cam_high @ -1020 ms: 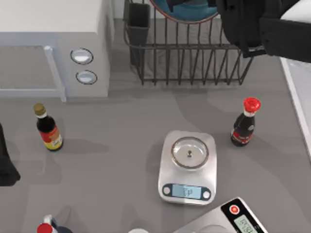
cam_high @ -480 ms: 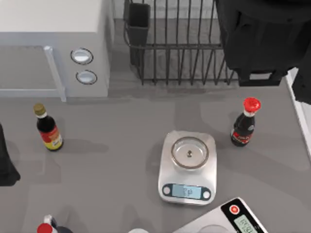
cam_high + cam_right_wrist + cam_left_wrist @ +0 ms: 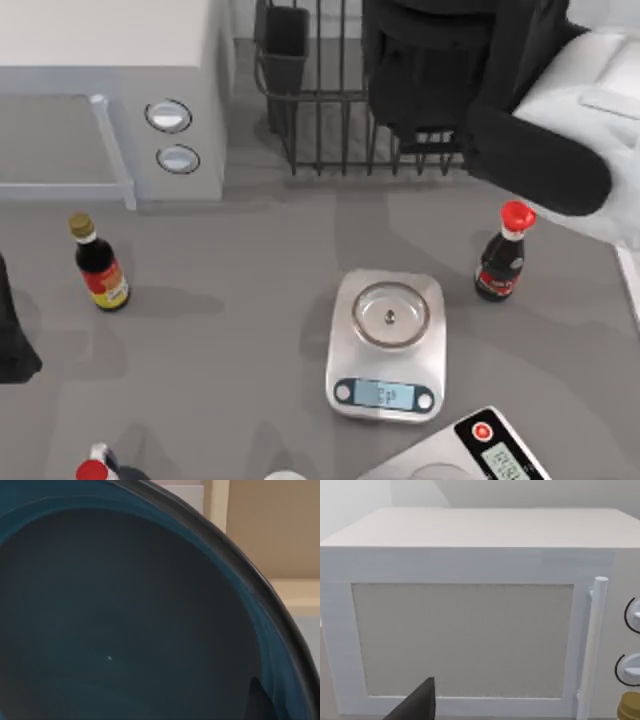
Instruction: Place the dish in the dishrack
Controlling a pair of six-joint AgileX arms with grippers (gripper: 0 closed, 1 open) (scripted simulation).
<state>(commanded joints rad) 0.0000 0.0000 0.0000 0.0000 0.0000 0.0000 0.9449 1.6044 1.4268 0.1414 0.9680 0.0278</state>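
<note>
Close before the right wrist camera, the dish (image 3: 125, 620) looks dark teal, black-rimmed; end effector grip unclear.

Dish (image 3: 125, 620) teal-blue, dark rim. Dishrack (image 3: 320, 120) black wire. Microwave (image 3: 110, 60) white. Scale (image 3: 386, 345) silver. Surface (image 3: 230, 300) grey. Bottle (image 3: 502, 255) red-capped, dark.

Even, soft light throughout; faint shadows lie on the table (image 3: 250, 260); the dish (image 3: 125, 620) looks dim up close.
</note>
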